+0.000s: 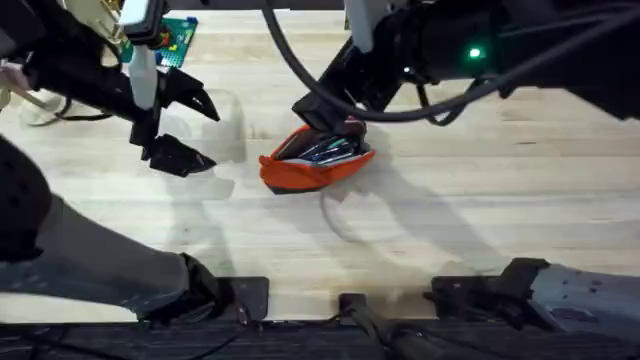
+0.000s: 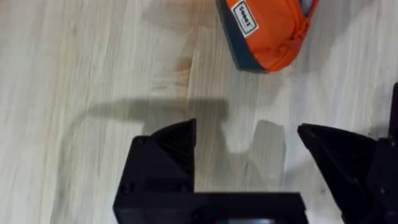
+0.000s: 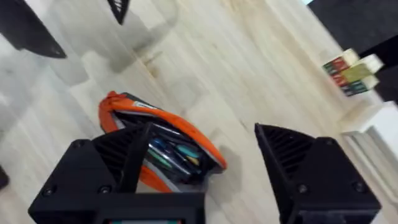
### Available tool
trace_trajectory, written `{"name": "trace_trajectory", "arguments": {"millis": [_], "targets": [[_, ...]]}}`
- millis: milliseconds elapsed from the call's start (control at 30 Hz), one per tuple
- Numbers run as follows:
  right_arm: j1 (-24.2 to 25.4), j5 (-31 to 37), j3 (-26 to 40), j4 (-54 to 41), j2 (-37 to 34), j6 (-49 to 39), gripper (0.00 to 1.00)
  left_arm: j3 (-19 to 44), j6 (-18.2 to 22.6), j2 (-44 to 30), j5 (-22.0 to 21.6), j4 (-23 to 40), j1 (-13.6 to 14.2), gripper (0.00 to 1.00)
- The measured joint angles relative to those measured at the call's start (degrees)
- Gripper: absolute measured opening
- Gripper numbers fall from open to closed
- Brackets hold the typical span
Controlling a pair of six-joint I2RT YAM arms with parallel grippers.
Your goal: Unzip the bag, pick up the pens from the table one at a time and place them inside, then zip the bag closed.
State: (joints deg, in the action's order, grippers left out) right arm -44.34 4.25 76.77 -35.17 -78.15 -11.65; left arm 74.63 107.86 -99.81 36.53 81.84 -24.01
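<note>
The orange bag point(image 1: 315, 165) lies unzipped at the middle of the table point(image 1: 480, 210), its mouth gaping. Dark pens point(image 1: 325, 150) lie inside it, and the right wrist view shows the pens point(image 3: 174, 152) among other contents of the bag point(image 3: 186, 134). My right gripper point(image 1: 335, 115) hovers open just over the far side of the bag, holding nothing, with one of its fingers point(image 3: 118, 149) above the opening. My left gripper point(image 1: 190, 130) stands open to the left of the bag, apart from it. The left wrist view has the bag point(image 2: 267, 34) beyond the open left gripper point(image 2: 249, 146).
A green circuit board point(image 1: 175, 40) and a looped cable point(image 1: 40, 105) lie at the far left. In the right wrist view, small coloured blocks point(image 3: 348, 71) sit at the table's far side by a white box point(image 3: 373, 118). Bare wood stretches right of the bag.
</note>
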Motion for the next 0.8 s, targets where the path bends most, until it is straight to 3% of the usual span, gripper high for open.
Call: {"name": "trace_trajectory", "arguments": {"millis": [200, 533, 800], "targets": [[-1.3, -4.3, 0.0, 1.5, -3.3, 3.0, 0.998, 0.0, 1.8, -3.7, 1.6, 0.0, 0.0, 0.993], [-6.5, -7.4, 0.0, 3.3, -8.0, 5.7, 0.997, 0.0, 2.6, -4.0, 2.5, -0.2, 0.0, 0.993], [-7.4, -14.2, 0.0, 5.1, -10.5, 11.4, 0.997, 0.0, 2.7, -4.0, 2.5, -0.6, 0.0, 0.993]]}}
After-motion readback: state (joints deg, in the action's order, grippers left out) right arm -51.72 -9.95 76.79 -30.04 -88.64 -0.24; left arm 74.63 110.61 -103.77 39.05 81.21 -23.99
